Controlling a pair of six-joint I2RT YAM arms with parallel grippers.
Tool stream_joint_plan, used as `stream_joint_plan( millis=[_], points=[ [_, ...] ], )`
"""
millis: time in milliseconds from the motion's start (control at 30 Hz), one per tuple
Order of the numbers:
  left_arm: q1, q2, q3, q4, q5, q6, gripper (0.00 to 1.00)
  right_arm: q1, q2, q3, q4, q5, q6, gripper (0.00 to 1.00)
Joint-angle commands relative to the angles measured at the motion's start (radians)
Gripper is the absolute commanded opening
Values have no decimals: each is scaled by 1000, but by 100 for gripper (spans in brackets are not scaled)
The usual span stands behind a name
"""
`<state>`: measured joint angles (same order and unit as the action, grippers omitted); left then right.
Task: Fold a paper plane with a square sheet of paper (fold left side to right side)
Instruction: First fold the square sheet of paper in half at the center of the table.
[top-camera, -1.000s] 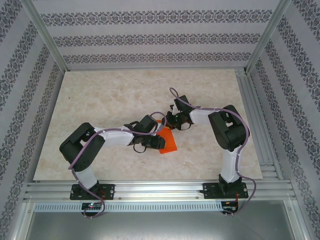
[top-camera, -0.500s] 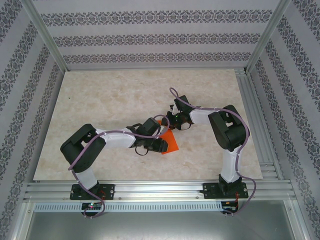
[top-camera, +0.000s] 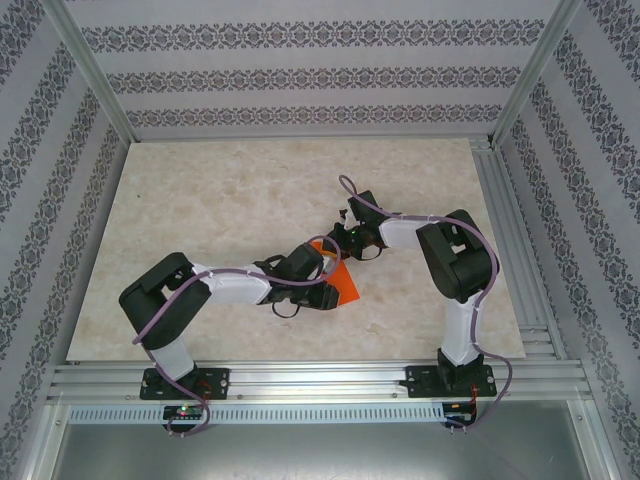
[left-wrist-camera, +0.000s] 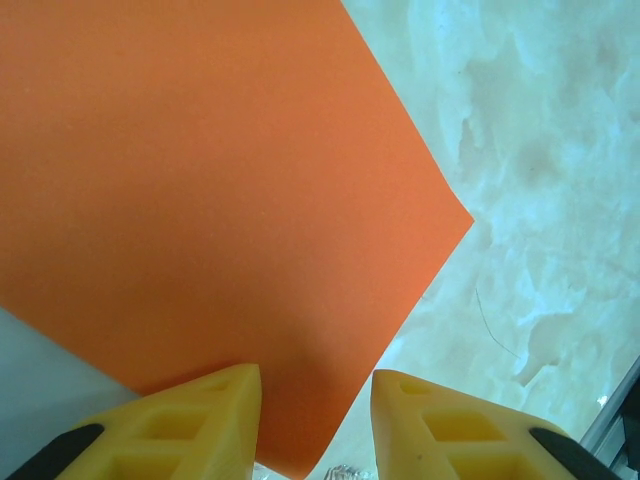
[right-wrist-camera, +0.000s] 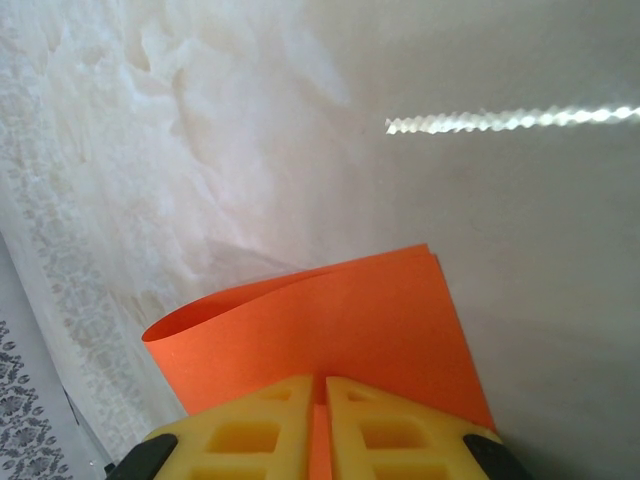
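- Two layers of the square sheet of paper (right-wrist-camera: 330, 320), light and floppy, rest on the table (top-camera: 220, 190).
- My right claw (right-wrist-camera: 320, 400) is nearly shut over it; my left claw (left-wrist-camera: 315, 400) is spread over a corner.
- I'd grip the edges gently, since it probably creases easily.

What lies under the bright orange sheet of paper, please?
Around the bright orange sheet of thin paper, the pale marble-patterned table top shows; the area directly beneath is covered, so anything there cannot be seen.
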<state>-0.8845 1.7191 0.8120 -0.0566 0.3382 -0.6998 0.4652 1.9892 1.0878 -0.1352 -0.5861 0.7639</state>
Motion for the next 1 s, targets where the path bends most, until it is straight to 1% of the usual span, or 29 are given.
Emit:
stream_joint_plan(
  millis=[0, 500, 567, 633, 767, 900, 967],
  points=[
    [-58, -5, -49, -62, 61, -50, 36, 7, 65, -16, -54, 84, -14, 13],
    [-90, -53, -61, -74, 45, -72, 37, 7, 68, -17, -52, 78, -13, 13],
    [-90, -76, -69, -65, 45, -77, 37, 8, 66, -17, -49, 75, -16, 13],
    [-82, -116, -51, -94, 35, -68, 37, 9, 59, -18, -41, 70, -14, 13],
    [-33, -229, -9, -167, 15, -38, 38, 9, 42, -19, -40, 66, -8, 13],
    [82, -347, -18, -214, 13, -30, 42, 10, 9, -51, -3, 65, 30, 13],
    [148, -366, -31, -210, 35, -28, 43, 12, -11, -79, 26, 72, 55, 14]
  ],
)
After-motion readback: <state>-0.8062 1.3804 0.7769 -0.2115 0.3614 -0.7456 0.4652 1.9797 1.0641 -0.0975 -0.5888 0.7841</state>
